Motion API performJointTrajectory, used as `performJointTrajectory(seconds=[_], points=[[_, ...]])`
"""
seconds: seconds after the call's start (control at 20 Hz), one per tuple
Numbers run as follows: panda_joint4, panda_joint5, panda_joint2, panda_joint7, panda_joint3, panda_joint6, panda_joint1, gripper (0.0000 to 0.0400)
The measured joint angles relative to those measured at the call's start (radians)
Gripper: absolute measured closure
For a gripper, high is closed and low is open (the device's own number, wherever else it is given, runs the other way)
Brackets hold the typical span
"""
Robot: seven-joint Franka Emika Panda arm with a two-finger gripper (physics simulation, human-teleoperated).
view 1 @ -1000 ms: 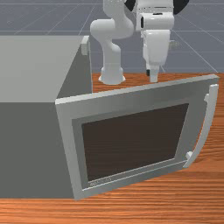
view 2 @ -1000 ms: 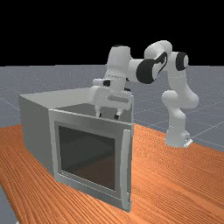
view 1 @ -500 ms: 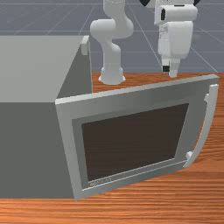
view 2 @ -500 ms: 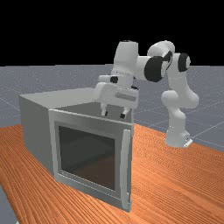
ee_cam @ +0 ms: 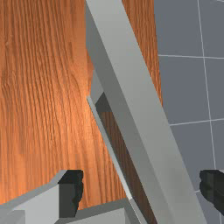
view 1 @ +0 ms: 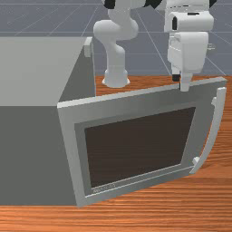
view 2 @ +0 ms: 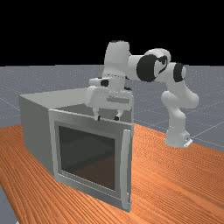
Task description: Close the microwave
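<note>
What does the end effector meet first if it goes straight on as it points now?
Probably the open door's top edge: the end effector points down at it. Depth is unclear, so it might land on the edge or straddle it.

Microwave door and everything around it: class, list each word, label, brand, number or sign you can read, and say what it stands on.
Microwave door, lower frame below the window: a tiny line of marks, too small and blurred to read.
No other text can be made out.
</note>
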Motion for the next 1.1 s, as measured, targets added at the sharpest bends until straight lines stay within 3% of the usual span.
performJointTrajectory(seconds=[0.05, 0.1, 0.15, 0.25, 0.4, 0.45, 0.5, 0.7, 0.75, 0.85, 0.9, 0.95, 1.1], points=[[-0.178, -0.012, -0.092, 0.008, -0.005, 0.161, -0.001, 0.0008], [-0.191, -0.011, -0.097, 0.009, -0.005, 0.179, -0.002, 0.001], [-0.031, 0.003, -0.012, 0.001, 0.0, 0.04, -0.002, 0.0009], [-0.092, 0.003, -0.026, 0.002, 0.001, 0.094, -0.004, 0.0002], [-0.241, -0.015, -0.093, 0.024, -0.006, 0.258, 0.002, 0.0], [-0.168, -0.006, -0.058, 0.011, -0.001, 0.182, 0.001, 0.0], [-0.233, -0.014, -0.089, 0.016, -0.003, 0.252, 0.003, 0.0], [-0.239, -0.005, -0.059, 0.013, 0.002, 0.293, -0.001, 0.0], [-0.34, 0.01, -0.141, 0.015, 0.01, 0.232, -0.009, 0.0], [-0.504, 0.006, -0.244, 0.024, 0.009, 0.303, -0.013, 0.0], [-0.64, 0.014, -0.319, -0.04, 0.02, 0.416, -0.031, 0.0], [-0.671, 0.005, -0.355, 0.029, 0.009, 0.368, -0.022, 0.0], [-0.93, 0.009, -0.559, 0.043, 0.007, 0.41, -0.042, 0.0]])
